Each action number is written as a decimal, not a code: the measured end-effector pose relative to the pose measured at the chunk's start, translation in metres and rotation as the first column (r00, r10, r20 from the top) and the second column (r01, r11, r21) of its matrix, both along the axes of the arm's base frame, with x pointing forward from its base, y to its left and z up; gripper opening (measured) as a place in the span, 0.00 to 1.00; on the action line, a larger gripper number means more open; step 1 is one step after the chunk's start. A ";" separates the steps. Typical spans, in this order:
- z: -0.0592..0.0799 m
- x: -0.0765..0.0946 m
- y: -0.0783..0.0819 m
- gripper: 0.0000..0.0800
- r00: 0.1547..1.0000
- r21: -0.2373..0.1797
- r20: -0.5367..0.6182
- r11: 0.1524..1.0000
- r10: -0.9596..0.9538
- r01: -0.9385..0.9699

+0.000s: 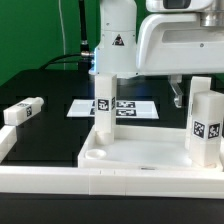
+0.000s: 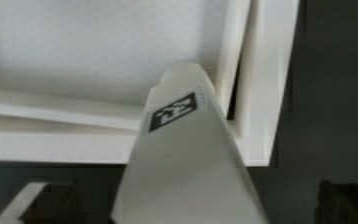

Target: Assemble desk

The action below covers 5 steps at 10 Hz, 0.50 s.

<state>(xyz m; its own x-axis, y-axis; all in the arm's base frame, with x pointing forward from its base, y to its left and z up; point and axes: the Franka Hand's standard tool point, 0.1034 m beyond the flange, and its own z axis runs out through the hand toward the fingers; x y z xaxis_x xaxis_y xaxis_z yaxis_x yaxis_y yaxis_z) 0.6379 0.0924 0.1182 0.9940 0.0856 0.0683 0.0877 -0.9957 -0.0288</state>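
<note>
The white desk tabletop (image 1: pixel 140 150) lies rim-up in the middle of the black table. One white tagged leg (image 1: pixel 103 105) stands upright at its far corner on the exterior view's left. A second leg (image 1: pixel 207 125) stands upright at the corner on the right. A third leg (image 1: pixel 22 110) lies loose on the table at the left. My gripper (image 1: pixel 190 97) hangs over the right-hand leg. In the wrist view that leg (image 2: pixel 181 120) runs up between my dark fingers (image 2: pixel 30 203), which stand wide of it on both sides. The gripper (image 2: pixel 185 205) is open.
Long white border rails (image 1: pixel 90 182) run along the front and the left side of the work area. The marker board (image 1: pixel 125 108) lies flat behind the tabletop. The robot's base (image 1: pixel 112 40) rises at the back.
</note>
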 end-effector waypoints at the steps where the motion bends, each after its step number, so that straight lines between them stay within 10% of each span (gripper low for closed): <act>1: 0.000 0.000 0.000 0.81 0.998 -0.008 0.002 0.998 0.057 -0.057; 5: 0.000 0.000 -0.001 0.47 0.999 -0.007 0.001 0.999 0.037 -0.037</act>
